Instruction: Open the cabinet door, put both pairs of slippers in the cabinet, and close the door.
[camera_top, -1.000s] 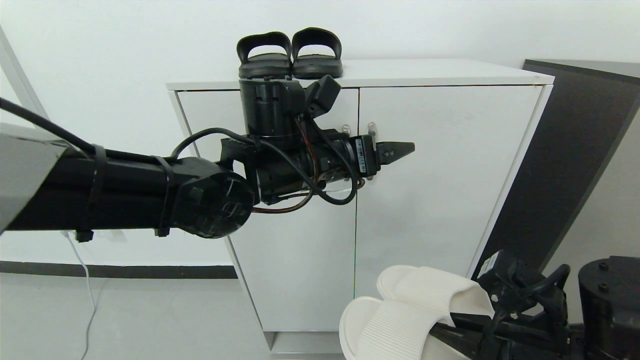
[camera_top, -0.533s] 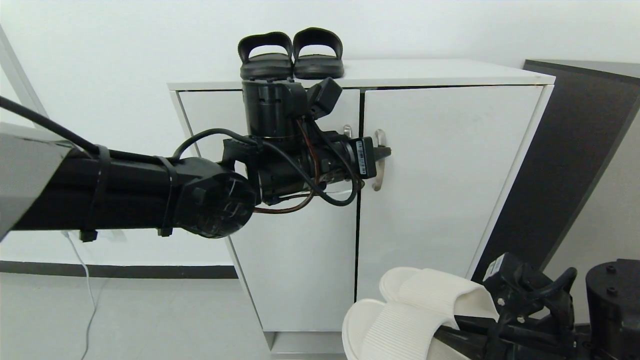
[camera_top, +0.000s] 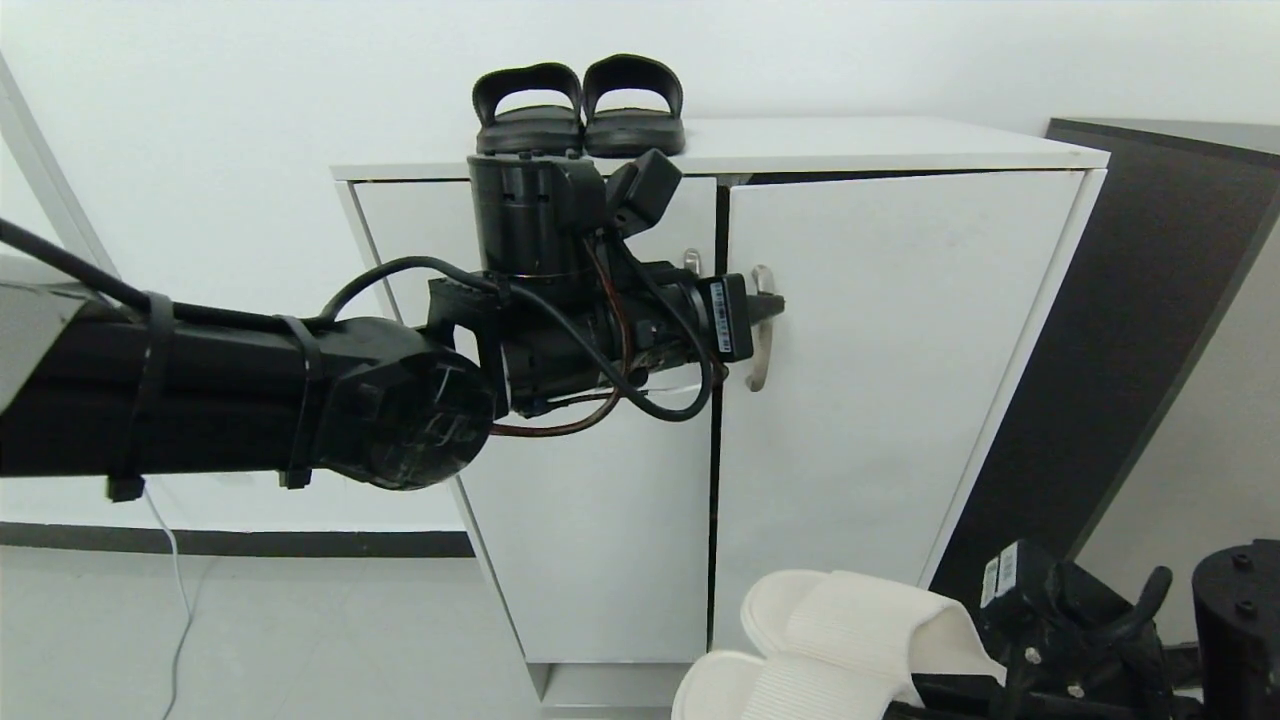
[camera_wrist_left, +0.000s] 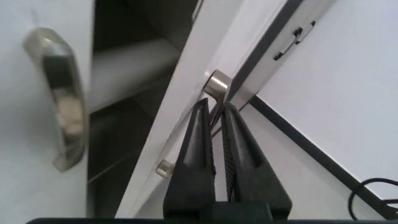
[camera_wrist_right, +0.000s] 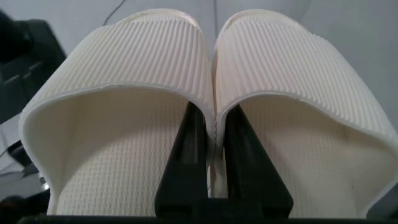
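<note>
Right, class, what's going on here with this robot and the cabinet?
The left gripper is shut on the right door's handle, and that door stands slightly ajar. The right gripper holds the white slippers low before the cabinet. The black slippers sit on top of it. Neither pair is inside yet.

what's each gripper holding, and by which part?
The left gripper pinches the right door's handle on its bar; the right gripper pinches the white slippers by their touching inner strap edges.

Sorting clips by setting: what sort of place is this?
Likely a home entryway or a mock-up: a white two-door cabinet against a plain wall, black slippers on top, white slippers in the right claw.
</note>
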